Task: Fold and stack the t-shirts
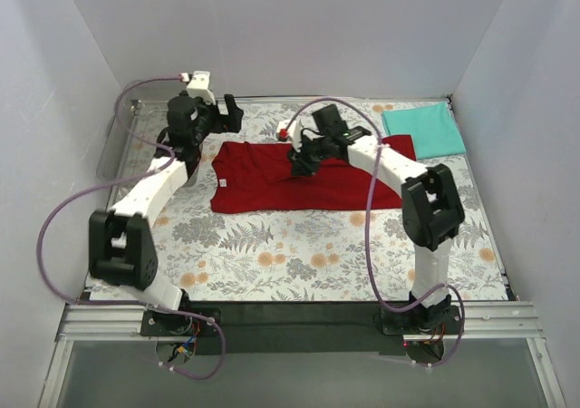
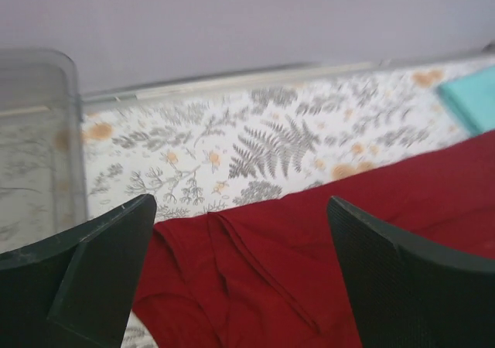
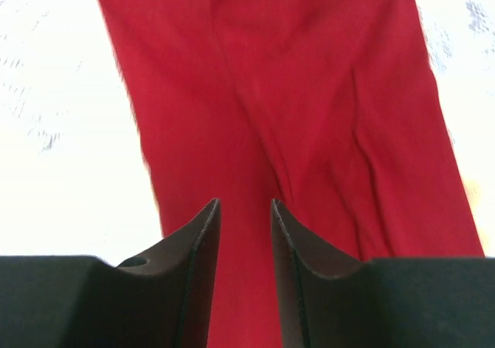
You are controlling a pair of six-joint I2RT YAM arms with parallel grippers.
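The floral tabletop carries the dark red t-shirt, spread flat and creased near its middle; the teal t-shirt lies as a folded rectangle at the red one's far right corner; the clear tray stands off its left end. The left gripper hovers over the red shirt's far left edge, jaws wide apart and empty; the right gripper hangs over the red shirt's middle, jaws parted only narrowly, no cloth between them.

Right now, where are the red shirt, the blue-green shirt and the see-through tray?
Dark red t-shirt (image 1: 263, 190): top view, middle of its spread cloth.
Teal t-shirt (image 1: 424, 129): top view, centre of the folded rectangle.
Clear plastic tray (image 2: 39, 131): left wrist view, its see-through side wall.
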